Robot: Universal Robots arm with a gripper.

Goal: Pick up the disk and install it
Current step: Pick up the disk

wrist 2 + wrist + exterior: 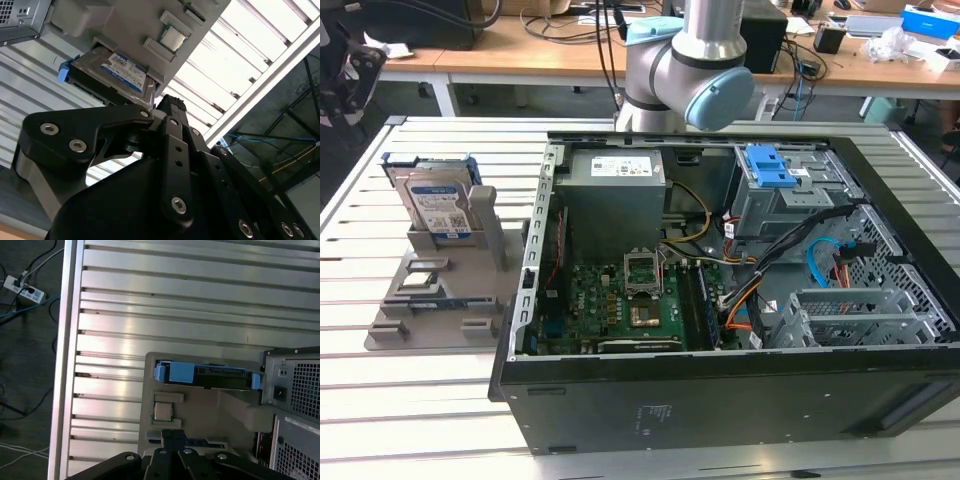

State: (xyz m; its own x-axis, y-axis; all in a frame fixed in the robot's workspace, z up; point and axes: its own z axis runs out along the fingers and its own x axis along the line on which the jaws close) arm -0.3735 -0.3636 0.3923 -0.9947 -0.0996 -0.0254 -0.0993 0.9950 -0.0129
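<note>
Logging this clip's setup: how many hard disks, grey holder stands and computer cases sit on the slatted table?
hard disk: 1
grey holder stand: 1
open computer case: 1
Total: 3
</note>
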